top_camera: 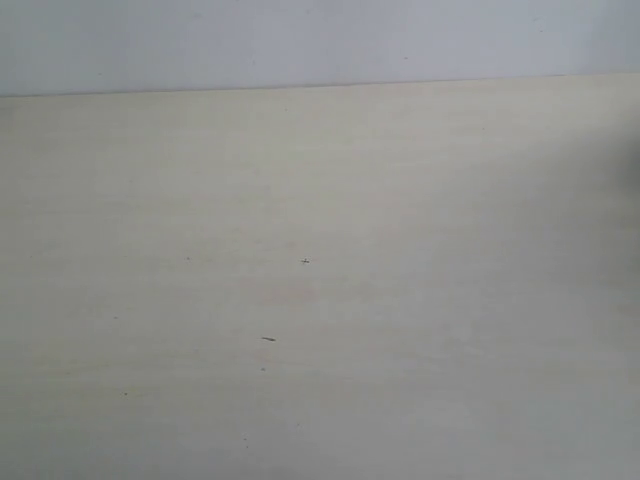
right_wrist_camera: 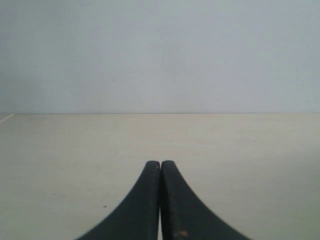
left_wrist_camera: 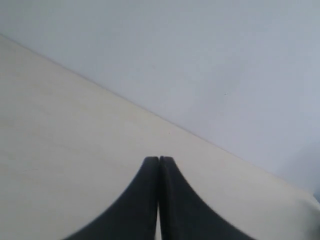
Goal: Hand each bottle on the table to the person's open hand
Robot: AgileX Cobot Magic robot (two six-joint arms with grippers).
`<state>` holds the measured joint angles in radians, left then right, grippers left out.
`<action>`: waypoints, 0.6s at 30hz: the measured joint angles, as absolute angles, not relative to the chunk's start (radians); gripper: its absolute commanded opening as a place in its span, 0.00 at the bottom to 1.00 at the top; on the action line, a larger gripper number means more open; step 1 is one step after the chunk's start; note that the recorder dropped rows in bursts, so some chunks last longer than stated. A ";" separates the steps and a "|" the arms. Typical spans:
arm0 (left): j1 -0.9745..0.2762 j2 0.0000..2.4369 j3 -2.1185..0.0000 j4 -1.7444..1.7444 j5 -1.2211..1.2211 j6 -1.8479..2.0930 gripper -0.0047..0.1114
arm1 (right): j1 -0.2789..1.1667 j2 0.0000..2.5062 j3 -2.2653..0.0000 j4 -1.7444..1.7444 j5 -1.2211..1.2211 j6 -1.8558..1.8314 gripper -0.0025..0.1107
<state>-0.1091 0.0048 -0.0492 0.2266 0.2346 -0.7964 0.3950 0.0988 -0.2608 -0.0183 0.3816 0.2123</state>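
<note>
Fingertips of the left gripper (left_wrist_camera: pixel 159 159) are pressed flat together. The two black, curved fingers meet in a thin straight seam with nothing caught between them. The right gripper (right_wrist_camera: pixel 160 162) stands the same way: dark fingers closed tip to tip, gripping nothing, with a small reddish fleck (right_wrist_camera: pixel 182 233) low down on one of them.

Beyond both sets of tips spreads the table (top_camera: pixel 320 200), a wide, flat top of pale beige wood grain. Ahead of the right gripper, a tiny cross-shaped mark (right_wrist_camera: pixel 105 206) sits on the surface, near the fingers and a little to one side. The far edge of the table meets a plain grey-white wall (top_camera: pixel 300 40). That line runs level in the right wrist view and at a slant in the left wrist view.

From the exterior view the tabletop fills nearly everything, with the wall as a band behind its far edge. Near the middle of the top there is a small dark cross-like speck (top_camera: pixel 305 261). Nearer the camera, slightly left of it, lies a short dark dash (top_camera: pixel 268 339). A few fainter dots are scattered around them, too small to name. A soft shadow (top_camera: pixel 632 150) darkens the table's right-hand side, up near the far edge.

Where the bottles and the person's open hand are, I cannot tell from any of these three views.
</note>
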 measured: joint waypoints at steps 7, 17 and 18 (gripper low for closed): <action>-0.104 0.005 -0.003 0.227 0.157 -0.793 0.06 | 0.395 0.099 -0.261 -0.018 0.382 0.212 0.02; -0.104 0.005 -0.003 0.227 0.165 -0.791 0.06 | 0.395 0.099 -0.261 -0.018 0.382 0.212 0.02; -0.104 0.005 -0.003 0.227 0.165 -0.791 0.06 | 0.395 0.099 -0.261 -0.018 0.382 0.212 0.02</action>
